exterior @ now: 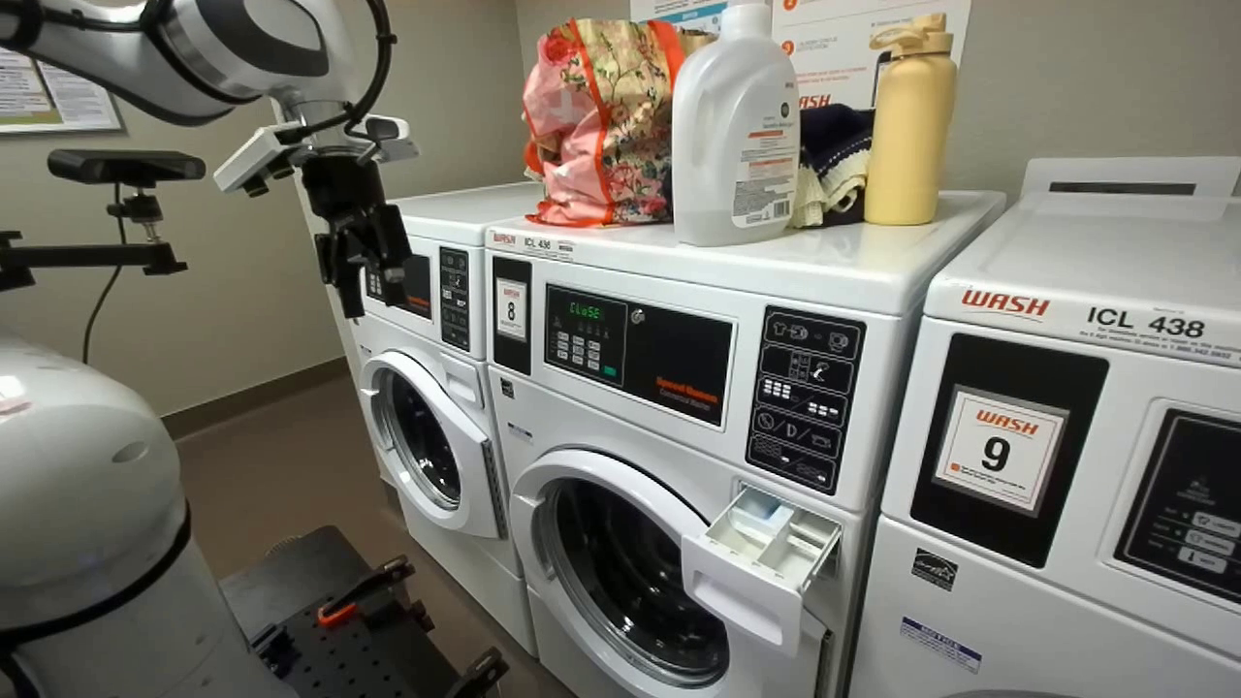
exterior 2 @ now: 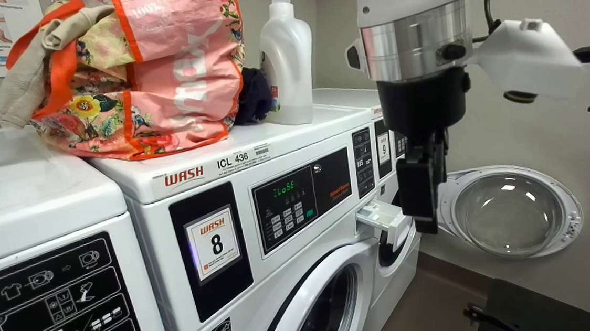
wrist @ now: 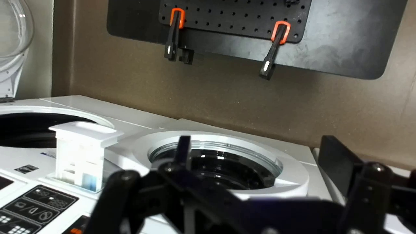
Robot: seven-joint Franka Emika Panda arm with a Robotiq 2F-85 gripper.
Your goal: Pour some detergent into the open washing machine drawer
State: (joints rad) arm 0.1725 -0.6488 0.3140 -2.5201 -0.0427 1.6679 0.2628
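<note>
The detergent jug (exterior: 737, 136) stands upright on the washer top, above the open drawer (exterior: 745, 593). We expect stiff, slippery plastic and a shifting weight inside, so we should take the moulded handle (exterior: 700, 102); our hand (exterior: 372, 296) is spread apart, holding nothing

Numbered washers (exterior: 698, 446) mark a laundry room, probably shared.

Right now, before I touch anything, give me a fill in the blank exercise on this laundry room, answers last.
The jug stands on ____ of a washer.
That washer, its drawer pulled out, is number ____.
Its green display says ____.
The pincer, holding nothing, isn't shut but ____.
Missing words: top; 8; CLOSE; open.
</note>
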